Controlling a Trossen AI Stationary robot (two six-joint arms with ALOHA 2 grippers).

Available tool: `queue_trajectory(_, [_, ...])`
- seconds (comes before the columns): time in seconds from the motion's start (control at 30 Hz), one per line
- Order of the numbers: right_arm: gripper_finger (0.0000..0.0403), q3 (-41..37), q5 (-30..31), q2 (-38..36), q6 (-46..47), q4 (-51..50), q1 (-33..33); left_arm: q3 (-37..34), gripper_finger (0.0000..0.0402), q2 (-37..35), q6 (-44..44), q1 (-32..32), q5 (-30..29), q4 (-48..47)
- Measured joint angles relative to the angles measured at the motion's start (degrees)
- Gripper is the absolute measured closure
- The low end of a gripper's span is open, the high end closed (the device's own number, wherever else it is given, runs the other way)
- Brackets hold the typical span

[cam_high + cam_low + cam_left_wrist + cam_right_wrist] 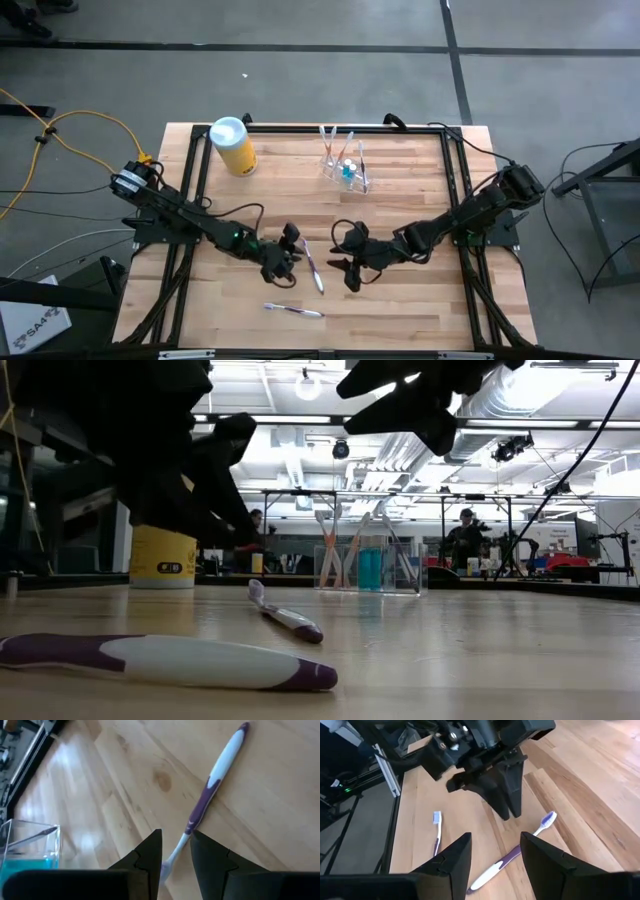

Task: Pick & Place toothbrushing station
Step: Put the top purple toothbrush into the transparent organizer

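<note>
- Closest to the worktop's front edge is a purple-and-white toothbrush (293,310), lying flat, short of both sets of fingers and untouched.
- Left gripper (290,252) hangs over the second toothbrush (313,267); the left wrist view shows its fingers (150,857) parted either side of the neck near the bristle end, not clamped on it yet.
- Right gripper (352,272) sits just across that same brush, fingers (455,860) partly open, holding nothing.
- Way past both, at the far side, is the clear toothbrushing station (345,165) with brushes and something teal already in it; the yellow canister (233,146) is off toward the left arm's side of it.
- My worry: both grippers are crowding one brush, so they could bump each other. And the neck is thin, so a pinch there could make the brush pivot or slip out.
</note>
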Motion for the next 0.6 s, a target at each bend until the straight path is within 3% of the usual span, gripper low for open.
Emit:
queue_trajectory(0.1, [0.0243, 0.0, -0.1, 0.0, -0.3, -0.1, 0.3, 0.1, 0.0307, 0.0, -0.1, 0.4, 1.7, -0.7])
queue_trajectory(0.3, [0.0243, 0.0, 0.1, 0.0, -0.2, -2.8, 0.6, 1.9, 0.0307, 0.0, -7.8, 4.5, 10.4, -6.3])
queue_trajectory(0.43, [0.0243, 0.0, 0.2, 0.0, 0.1, -5.1, 0.9, 6.3, 0.0307, 0.0, -6.3, 6.6, 11.8, -14.1])
queue_trajectory(0.6, [0.0243, 0.0, 0.1, 0.0, 2.0, -8.2, 1.6, 9.3, 0.0307, 0.0, -5.3, 9.9, 20.2, -19.8])
